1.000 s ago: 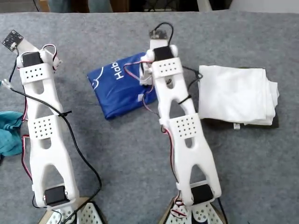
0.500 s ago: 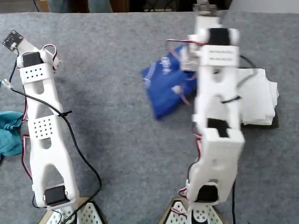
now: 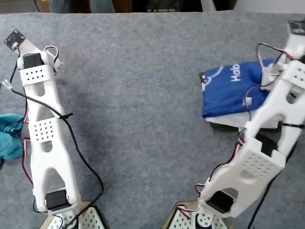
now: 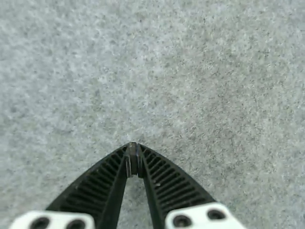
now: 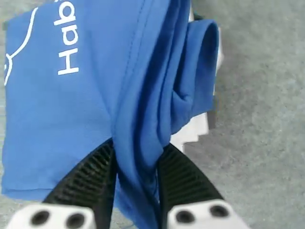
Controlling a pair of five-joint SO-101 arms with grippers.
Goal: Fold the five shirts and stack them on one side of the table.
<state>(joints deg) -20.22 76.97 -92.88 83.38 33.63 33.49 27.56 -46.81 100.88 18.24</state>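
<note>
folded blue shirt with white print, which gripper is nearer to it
Right. The right gripper is shut on the folded blue shirt, touching it; the left gripper is shut over the bare grey table cover, far from the shirt.

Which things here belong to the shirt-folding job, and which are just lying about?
Job: folded blue shirt, clamped by the right gripper; folded white shirt under it; crumpled teal cloth at the table edge, likely another shirt.
Idle: left gripper, shut on nothing; grey felt table cover.
</note>
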